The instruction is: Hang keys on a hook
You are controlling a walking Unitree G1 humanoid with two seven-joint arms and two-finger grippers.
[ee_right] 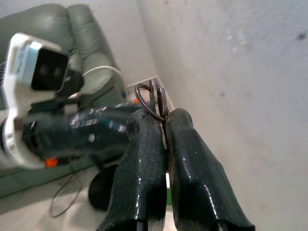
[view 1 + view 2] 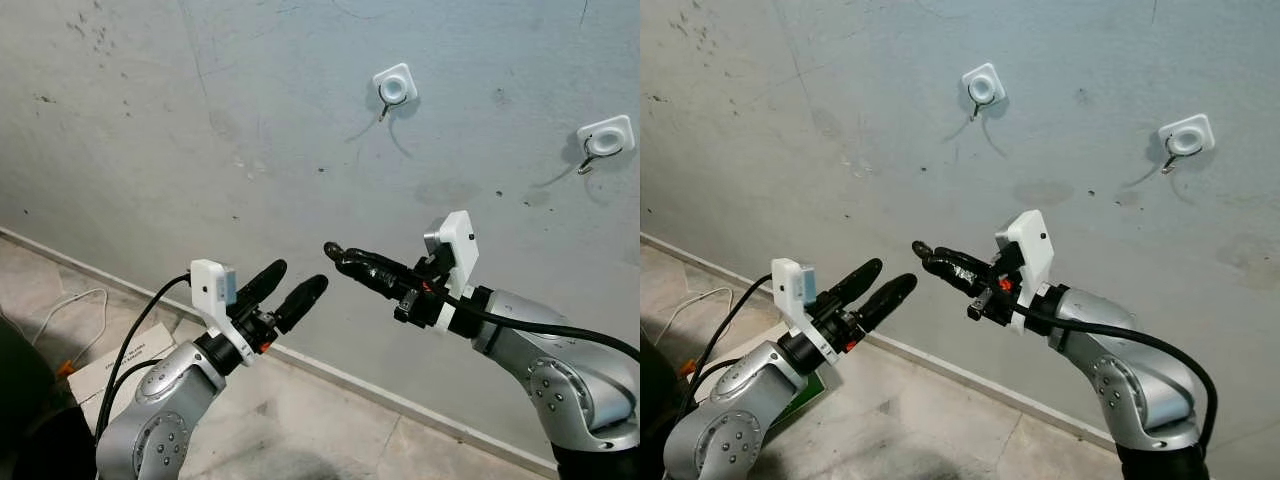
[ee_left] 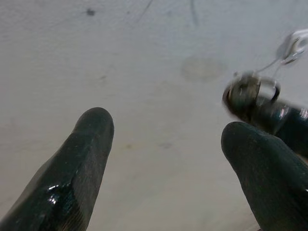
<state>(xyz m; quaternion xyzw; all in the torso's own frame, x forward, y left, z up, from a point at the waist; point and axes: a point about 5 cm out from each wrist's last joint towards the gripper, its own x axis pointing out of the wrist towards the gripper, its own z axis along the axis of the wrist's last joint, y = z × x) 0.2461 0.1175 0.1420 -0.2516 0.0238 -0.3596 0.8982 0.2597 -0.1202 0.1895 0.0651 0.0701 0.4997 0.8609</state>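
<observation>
My right end effector (image 2: 335, 250) pinches the key ring (image 1: 150, 102) at its tips so the loop juts free for threading, well below the nearer hook (image 2: 392, 93), while my left end effector (image 2: 297, 281) waits open and empty, lower.

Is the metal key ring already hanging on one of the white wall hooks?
No, the metal key ring is pinched between the shut fingers of the right gripper, away from both white wall hooks.
</observation>
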